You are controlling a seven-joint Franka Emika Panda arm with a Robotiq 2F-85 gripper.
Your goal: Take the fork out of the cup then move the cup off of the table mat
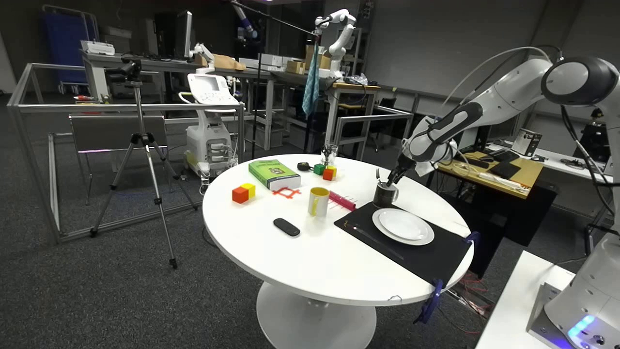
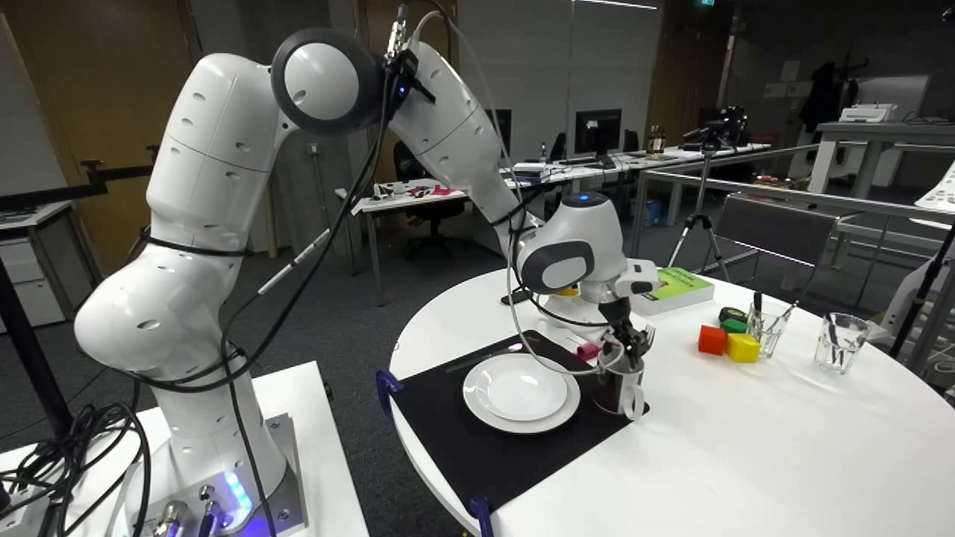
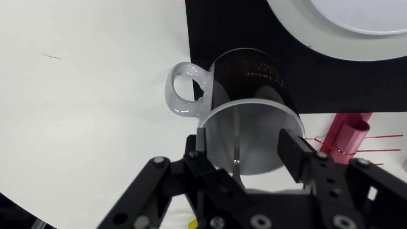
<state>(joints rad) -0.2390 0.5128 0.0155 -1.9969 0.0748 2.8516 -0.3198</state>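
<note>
The cup (image 3: 248,74), black outside with a white handle and grey inside, stands upright on a corner of the black table mat (image 3: 216,28), its handle reaching past the edge. A metal fork (image 3: 236,140) leans inside the cup; its tines (image 2: 649,337) stick out above the rim in an exterior view. My gripper (image 3: 241,133) is over the cup's mouth with fingers apart. The fork's stem runs between them, closer to the left finger (image 3: 201,140), and neither finger visibly touches it. In an exterior view the gripper (image 1: 393,178) points down at the cup (image 1: 383,198).
A white plate (image 2: 522,391) lies beside the cup on the mat, with a knife (image 2: 477,359) behind it. Close to the cup is a pink holder with thin wires (image 1: 342,200). A white-yellow mug (image 1: 316,206), a green book (image 1: 274,173) and glasses (image 2: 837,343) stand farther off.
</note>
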